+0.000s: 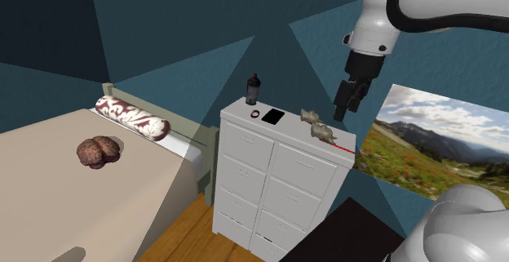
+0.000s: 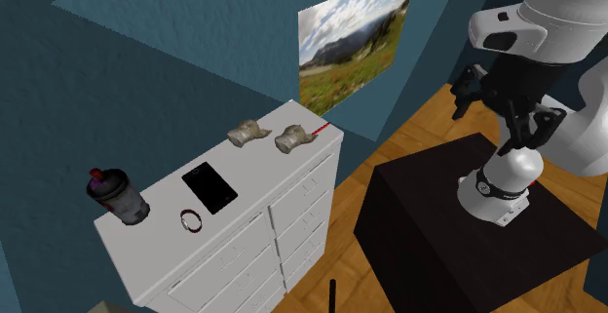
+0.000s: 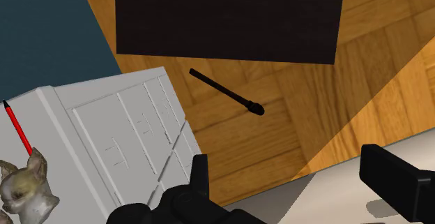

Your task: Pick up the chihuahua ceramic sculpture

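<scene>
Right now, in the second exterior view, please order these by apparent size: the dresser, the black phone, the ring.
Largest to smallest:
1. white dresser
2. black phone
3. ring
The differences are plain, so no ties.

Shoulder: beside the stand (image 1: 343, 232), facing the dresser (image 1: 245, 148).
Second exterior: high, opposite side, same dresser.
Wrist: downward, dresser's corner, floor (image 3: 300, 111).

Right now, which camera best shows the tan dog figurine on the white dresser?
The wrist view: the tan chihuahua figurine shows ears and face plainly, though cropped. The shoulder and second exterior views show it whole, a small lump by the red pen.
</scene>
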Tool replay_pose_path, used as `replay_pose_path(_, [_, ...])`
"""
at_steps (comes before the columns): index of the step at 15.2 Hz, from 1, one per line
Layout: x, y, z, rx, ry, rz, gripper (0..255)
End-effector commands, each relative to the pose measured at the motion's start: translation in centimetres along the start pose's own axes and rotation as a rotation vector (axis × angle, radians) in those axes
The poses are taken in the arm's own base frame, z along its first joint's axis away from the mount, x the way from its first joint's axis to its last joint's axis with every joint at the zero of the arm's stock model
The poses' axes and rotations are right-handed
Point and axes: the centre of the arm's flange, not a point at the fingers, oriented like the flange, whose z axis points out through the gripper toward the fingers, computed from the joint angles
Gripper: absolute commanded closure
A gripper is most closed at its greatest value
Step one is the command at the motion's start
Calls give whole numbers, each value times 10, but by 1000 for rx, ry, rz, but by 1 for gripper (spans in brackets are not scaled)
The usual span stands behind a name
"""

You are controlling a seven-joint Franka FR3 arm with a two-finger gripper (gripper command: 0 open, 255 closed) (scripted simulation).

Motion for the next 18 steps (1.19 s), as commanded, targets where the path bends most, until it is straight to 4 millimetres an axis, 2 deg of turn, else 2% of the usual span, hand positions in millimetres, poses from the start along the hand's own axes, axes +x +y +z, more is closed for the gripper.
replay_pose_path(1, [0, 0, 0, 0, 0, 0, 0])
replay_pose_path(18, [81, 176, 121, 21, -35, 106, 0])
